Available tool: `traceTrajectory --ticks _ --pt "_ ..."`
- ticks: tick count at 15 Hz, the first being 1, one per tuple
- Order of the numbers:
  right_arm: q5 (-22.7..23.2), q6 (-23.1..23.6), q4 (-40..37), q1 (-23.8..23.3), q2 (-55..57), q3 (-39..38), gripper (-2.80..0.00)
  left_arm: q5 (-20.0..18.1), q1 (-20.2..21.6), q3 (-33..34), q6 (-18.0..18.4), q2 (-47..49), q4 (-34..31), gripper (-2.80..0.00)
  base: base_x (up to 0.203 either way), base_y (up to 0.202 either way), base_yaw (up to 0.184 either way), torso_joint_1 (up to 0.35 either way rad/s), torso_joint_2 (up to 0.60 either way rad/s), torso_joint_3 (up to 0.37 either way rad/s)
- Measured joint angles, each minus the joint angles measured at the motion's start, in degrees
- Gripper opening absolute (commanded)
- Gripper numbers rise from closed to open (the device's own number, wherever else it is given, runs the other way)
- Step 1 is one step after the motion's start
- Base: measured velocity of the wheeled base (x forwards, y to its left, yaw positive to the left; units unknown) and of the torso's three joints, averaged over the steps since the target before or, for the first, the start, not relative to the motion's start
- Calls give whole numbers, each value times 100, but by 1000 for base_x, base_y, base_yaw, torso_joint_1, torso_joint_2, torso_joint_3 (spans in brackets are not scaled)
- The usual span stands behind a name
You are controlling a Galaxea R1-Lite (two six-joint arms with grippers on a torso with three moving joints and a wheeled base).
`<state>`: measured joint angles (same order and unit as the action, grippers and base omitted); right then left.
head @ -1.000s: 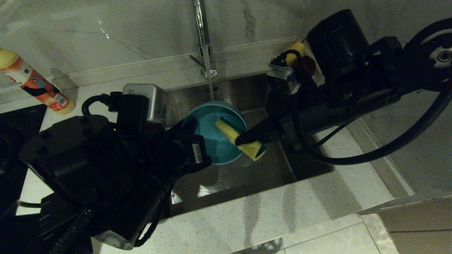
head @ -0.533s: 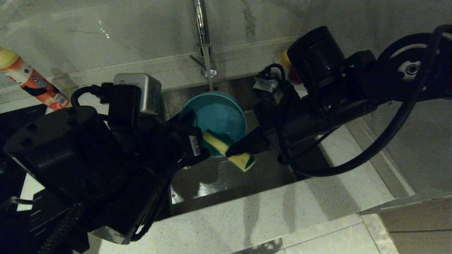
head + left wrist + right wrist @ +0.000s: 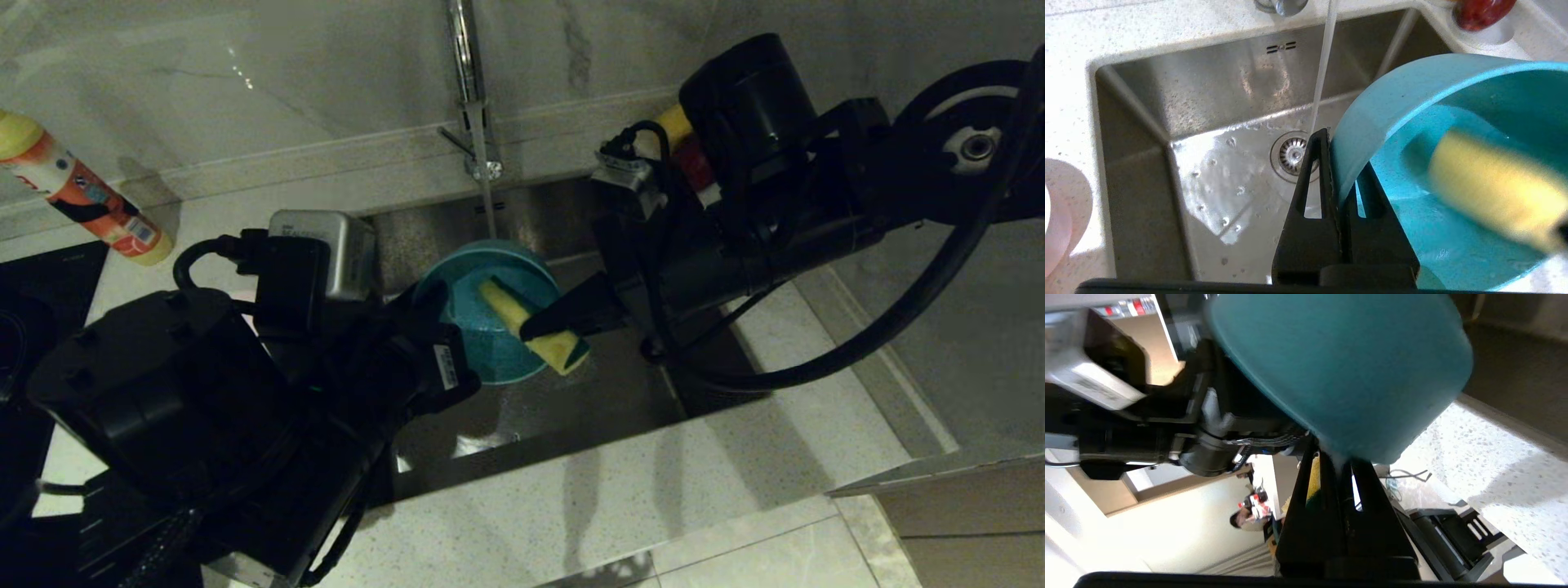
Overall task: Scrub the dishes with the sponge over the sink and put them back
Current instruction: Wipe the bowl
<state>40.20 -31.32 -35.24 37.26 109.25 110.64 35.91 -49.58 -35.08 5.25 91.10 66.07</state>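
Since half a second ago my right gripper (image 3: 539, 329) has carried the sponge (image 3: 531, 327) up from the blue bowl's (image 3: 482, 327) lower rim into its smooth round hollow. Soft yellow foam block, pinched tight between my right fingers. My left gripper (image 3: 1337, 163) clamps the bowl's thin plastic wall at its 8 o'clock edge, tilted over the wet steel sink (image 3: 1208, 122), water stream (image 3: 1323, 69) running behind.

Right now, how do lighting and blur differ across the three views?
Head view: dim, with arm shadows across the counter. Left wrist view: bright, glare on the wet sink floor, sponge smeared by motion. Right wrist view: blue bowl soft and blurred, background washed out.
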Motion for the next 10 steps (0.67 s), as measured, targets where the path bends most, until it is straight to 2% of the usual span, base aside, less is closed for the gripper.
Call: traceTrajectory --ticks 10 --pt "-7 0 -33 -212 -337 -15 -280 9 0 25 20 7 16 -280 0 0 0 0 0 0"
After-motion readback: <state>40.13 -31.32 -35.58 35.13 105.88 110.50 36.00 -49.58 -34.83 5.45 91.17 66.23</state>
